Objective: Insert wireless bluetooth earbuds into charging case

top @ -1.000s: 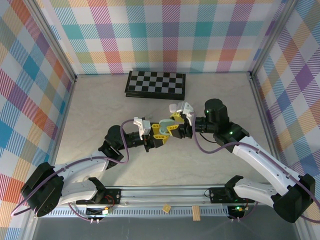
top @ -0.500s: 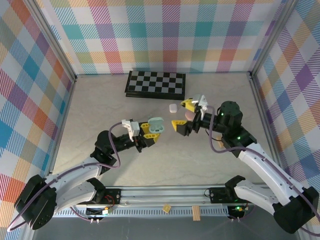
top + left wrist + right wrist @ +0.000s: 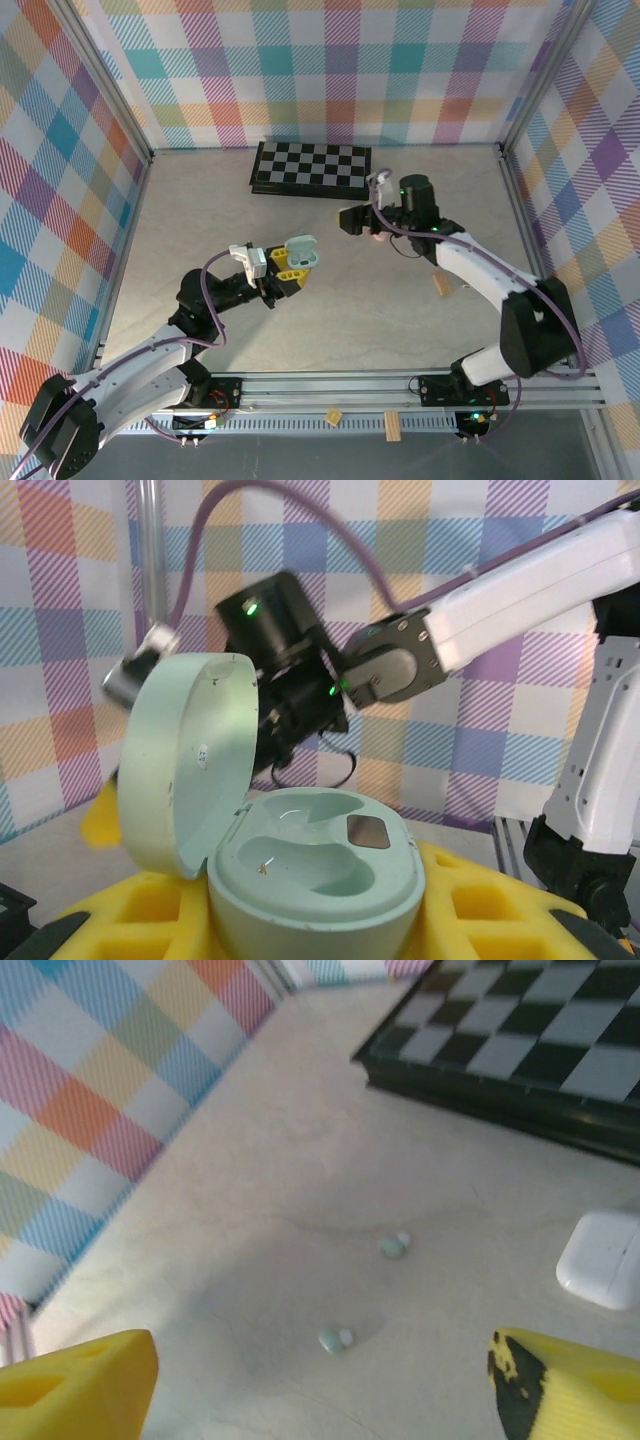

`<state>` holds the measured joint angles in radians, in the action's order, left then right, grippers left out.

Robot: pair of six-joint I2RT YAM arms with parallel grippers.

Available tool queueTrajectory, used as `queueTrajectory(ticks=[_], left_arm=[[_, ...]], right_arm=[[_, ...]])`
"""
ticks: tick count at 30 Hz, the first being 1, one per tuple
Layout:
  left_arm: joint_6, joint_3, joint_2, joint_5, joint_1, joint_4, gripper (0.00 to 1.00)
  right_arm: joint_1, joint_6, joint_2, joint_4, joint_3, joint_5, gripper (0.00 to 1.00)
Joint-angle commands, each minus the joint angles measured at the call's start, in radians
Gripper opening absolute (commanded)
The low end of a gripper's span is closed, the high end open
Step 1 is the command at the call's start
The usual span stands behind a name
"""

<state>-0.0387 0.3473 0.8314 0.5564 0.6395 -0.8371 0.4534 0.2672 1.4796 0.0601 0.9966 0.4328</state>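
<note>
A pale green charging case [image 3: 312,872] sits between the yellow fingers of my left gripper [image 3: 320,925], which is shut on it. Its lid [image 3: 185,760] stands open and both sockets are empty. In the top view this case [image 3: 303,249] is held above the table's middle by the left gripper [image 3: 293,264]. My right gripper [image 3: 362,224] hovers near the checkerboard, open with nothing between its fingers [image 3: 82,1380]. Below the right gripper [image 3: 320,1390], two pale green earbuds [image 3: 333,1340] [image 3: 393,1247] lie loose on the table.
A black-and-white checkerboard [image 3: 311,168] lies at the back of the table. A closed white case [image 3: 603,1258] rests just in front of the checkerboard [image 3: 520,1040]. A small wooden block [image 3: 440,284] lies to the right, and checked walls enclose the table.
The two grippers were together at the table's middle. The right one has pulled back toward the checkerboard and opened. The left one has drawn left with the green case.
</note>
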Motion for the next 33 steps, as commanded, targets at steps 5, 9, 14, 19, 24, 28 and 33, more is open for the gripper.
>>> queueTrajectory(ticks=[5,9,14,19,24,28,33], left_arm=[[-0.029,-0.004,-0.099,-0.038,-0.008,0.023,0.28],[-0.023,0.004,-0.146,-0.056,-0.008,0.083,0.27],[-0.020,0.005,-0.171,-0.068,-0.008,0.117,0.27],[-0.012,0.016,-0.166,-0.061,-0.008,0.139,0.28],[-0.011,0.021,-0.160,-0.058,-0.008,0.140,0.28],[-0.010,0.020,-0.155,-0.058,-0.008,0.139,0.28],[-0.009,0.018,-0.150,-0.057,-0.008,0.135,0.28]], right_arm=[[0.116,-0.252,0.255,-0.292,0.249,-0.032,0.76],[0.165,-0.312,0.420,-0.462,0.425,-0.014,0.74],[0.206,-0.315,0.578,-0.534,0.586,0.031,0.72],[0.239,-0.316,0.698,-0.560,0.697,0.069,0.69],[0.254,-0.345,0.790,-0.620,0.786,0.054,0.67],[0.253,-0.357,0.851,-0.691,0.854,0.036,0.66],[0.254,-0.357,0.847,-0.707,0.827,0.036,0.64]])
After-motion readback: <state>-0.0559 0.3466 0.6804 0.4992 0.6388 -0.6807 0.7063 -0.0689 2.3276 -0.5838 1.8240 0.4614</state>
